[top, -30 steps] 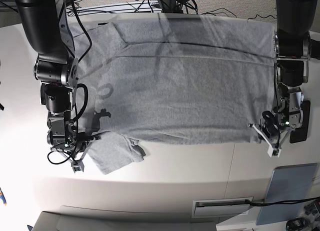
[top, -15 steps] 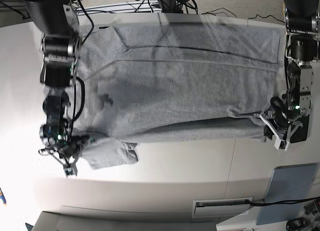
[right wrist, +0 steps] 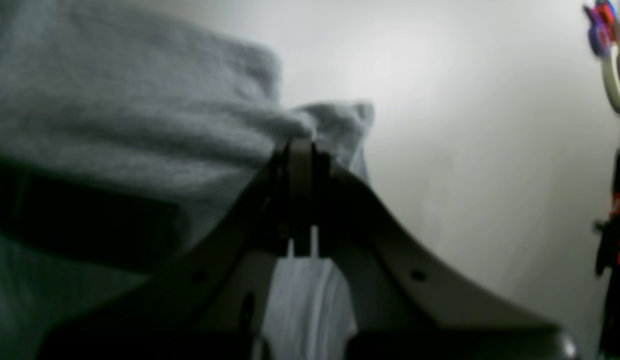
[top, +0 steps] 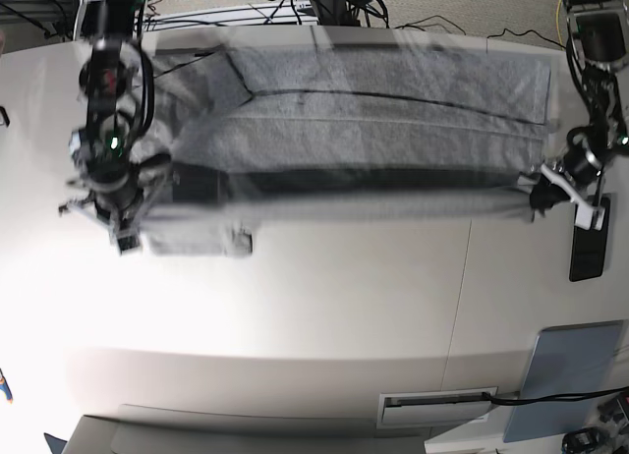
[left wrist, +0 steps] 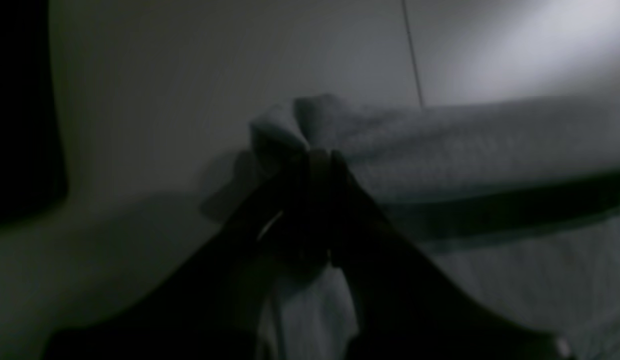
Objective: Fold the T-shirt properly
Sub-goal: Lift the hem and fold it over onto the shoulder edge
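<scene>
The heather-grey T-shirt lies across the far half of the white table, plain side showing. Its near edge is lifted and drawn tight between both grippers, with a dark shadow band under the raised fold. My left gripper, on the right of the base view, is shut on the shirt's corner; the left wrist view shows the pinched cloth bunched at the gripper. My right gripper, on the left of the base view, is shut on the shirt's other near corner, as seen at the gripper. A sleeve hangs beside it.
A black flat object lies at the table's right edge close to my left gripper. A grey-blue pad sits at the near right and a white slotted plate at the front edge. Cables run behind the table.
Both grippers have moved toward the far side of the table, carrying the shirt's near edge up and over. The sleeve has been dragged along with the right gripper.
</scene>
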Motion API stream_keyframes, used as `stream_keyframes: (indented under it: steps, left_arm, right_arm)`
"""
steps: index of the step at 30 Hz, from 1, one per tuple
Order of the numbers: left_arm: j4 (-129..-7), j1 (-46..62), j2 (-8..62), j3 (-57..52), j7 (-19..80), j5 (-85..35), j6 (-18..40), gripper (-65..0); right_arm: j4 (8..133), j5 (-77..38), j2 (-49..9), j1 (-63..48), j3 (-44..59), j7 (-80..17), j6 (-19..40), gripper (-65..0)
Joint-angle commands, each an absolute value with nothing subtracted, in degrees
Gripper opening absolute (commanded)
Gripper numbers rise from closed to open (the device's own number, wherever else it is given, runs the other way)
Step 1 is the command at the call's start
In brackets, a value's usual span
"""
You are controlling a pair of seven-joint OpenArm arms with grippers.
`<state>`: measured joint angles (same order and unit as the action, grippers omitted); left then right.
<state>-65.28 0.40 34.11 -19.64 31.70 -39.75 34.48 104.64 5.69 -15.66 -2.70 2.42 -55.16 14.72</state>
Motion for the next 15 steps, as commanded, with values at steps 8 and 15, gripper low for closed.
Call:
stream_keyframes:
  steps: [8,15]
  left_arm:
    - [-75.02,8.23,35.57,-22.92,31.09,-40.25,32.4,-65.0]
    - [-80.42,12.71,35.59,-22.92,31.16,-35.75,28.1,-65.0]
  right_arm:
    - [118.08,11.51,-16.36,-14.68,2.74,-54.94,11.7,-65.0]
    - [123.24,11.66,-16.38,-21.17,2.74,-57.28,11.51,-65.0]
